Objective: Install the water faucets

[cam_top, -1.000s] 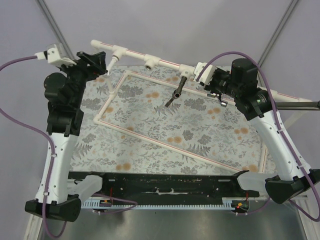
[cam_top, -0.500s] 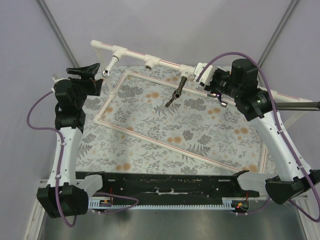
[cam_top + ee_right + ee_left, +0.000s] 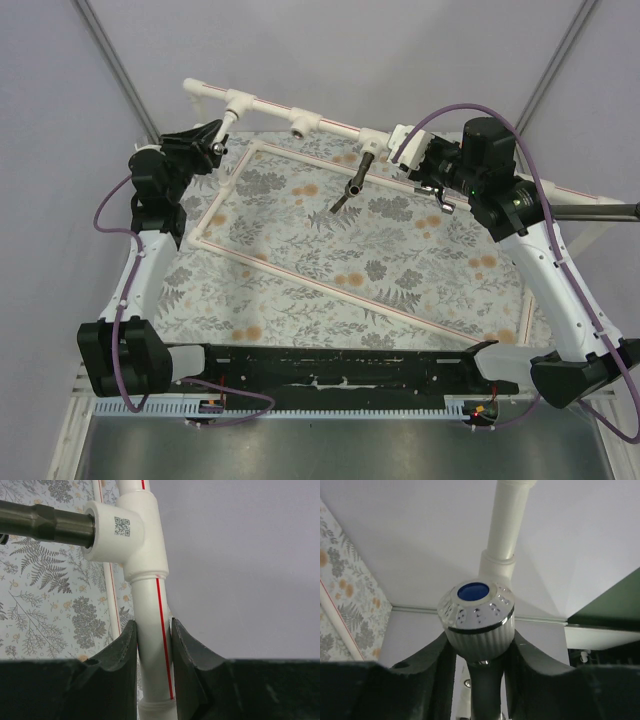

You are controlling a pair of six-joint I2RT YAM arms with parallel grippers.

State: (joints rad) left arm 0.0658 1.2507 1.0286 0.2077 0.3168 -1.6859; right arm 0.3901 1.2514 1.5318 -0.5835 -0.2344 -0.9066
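Hanging below the leftmost tee (image 3: 237,103) of the raised pipe (image 3: 275,106) along the far side of the surface (image 3: 420,260), the white tap (image 3: 216,146) has the left hand (image 3: 207,141) right at its free end. From the left wrist, the tap's round ribbed knob (image 3: 477,625), with a chrome rim and a blue disc on its face, sits between the two dark fingers (image 3: 427,672). They are open on either side of it, so the left hand is not clamped on the knob. A white tube rises from behind the knob.

The dark metal tap (image 3: 352,185) sticks out of the rightmost tee (image 3: 373,146) and slants down over the floral cloth, its tip above the surface. The right wrist view shows its dark barrel seated in the side opening of that tee, which carries a small printed code square.

The right hand (image 3: 153,630) is closed around the pipe just beside that tee, both fingers touching the white tube on either side of its red stripe.

A third tee (image 3: 300,125) sits on the pipe between the two taps, its side opening facing the arms. A thin white frame (image 3: 300,280) lies flat on the cloth.
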